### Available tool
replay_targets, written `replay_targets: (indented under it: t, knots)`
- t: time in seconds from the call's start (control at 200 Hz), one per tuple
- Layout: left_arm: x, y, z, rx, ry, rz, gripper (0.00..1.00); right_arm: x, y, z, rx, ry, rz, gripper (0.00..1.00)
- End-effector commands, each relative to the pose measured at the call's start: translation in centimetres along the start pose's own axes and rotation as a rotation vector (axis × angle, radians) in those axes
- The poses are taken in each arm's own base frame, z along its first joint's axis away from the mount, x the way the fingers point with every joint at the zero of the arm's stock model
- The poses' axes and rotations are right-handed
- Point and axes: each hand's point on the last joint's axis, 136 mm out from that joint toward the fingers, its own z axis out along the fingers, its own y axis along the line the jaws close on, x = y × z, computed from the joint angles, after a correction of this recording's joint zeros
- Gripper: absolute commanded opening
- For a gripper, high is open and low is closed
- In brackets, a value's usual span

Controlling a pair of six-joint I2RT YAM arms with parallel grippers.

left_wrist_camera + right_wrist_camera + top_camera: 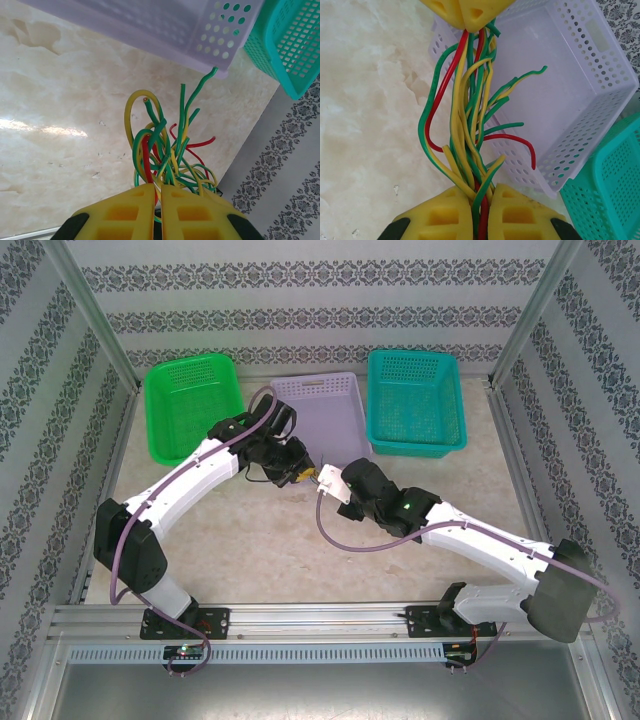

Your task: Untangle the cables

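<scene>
The cables [470,115] hang as one knotted bundle of yellow, green and red strands. They are stretched between the two pincers and seem to hang clear of the surface [260,550]. The right pincer [480,210] is clamped narrow on one end. Straight ahead of its fingertips, the left pincer [470,12] is pinched tight on the other end, and several strands run through both grips.

With so many strands caught at each end, a straight pull apart would probably tighten the knot. A better move looks like this: one pincer holds the mass while the other lets go and takes a single loose end. The red strand [520,142], curling off to the right of the right pincer, seems the easiest to pick. It should be drawn slowly along its own length.

The lavender basket [600,65] lies just ahead and to the right of the right pincer, under the free ends. Its perforated wall could snag a stray tip. From the left pincer's side, one green tip [212,72] reaches the basket's edge, though I cannot tell whether it touches. The teal basket [412,357] sits further right. The green basket [190,364] is off to the left of the left pincer. A purple-grey arm cable [330,535] loops just behind the right pincer and may catch if the wrist turns.
</scene>
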Motion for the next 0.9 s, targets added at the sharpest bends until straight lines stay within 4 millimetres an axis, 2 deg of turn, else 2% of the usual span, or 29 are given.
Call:
replay_targets:
  t: [0.0,0.1,0.335,0.53,0.894]
  knots:
    - [0.0,-0.6,-0.2,-0.005,-0.009,0.034,0.14,-1.6,-0.6,-0.4,0.02,-0.037,0.025,0.0]
    - [0.0,-0.2,-0.2,-0.032,-0.008,0.043,0.2,-1.7,-0.7,-0.4,0.022,-0.038,0.026,0.0]
    - [0.1,0.2,0.0,-0.058,0.003,0.048,0.2,-1.8,-0.8,-0.5,0.025,-0.04,0.028,0.0]
    - [0.3,0.5,-0.6,-0.091,-0.004,0.058,0.23,-1.6,-0.8,-0.4,0.025,-0.034,0.027,0.0]
    - [0.3,0.3,0.6,-0.086,0.016,0.054,0.19,-2.1,-0.8,-0.5,0.023,-0.048,0.035,0.0]
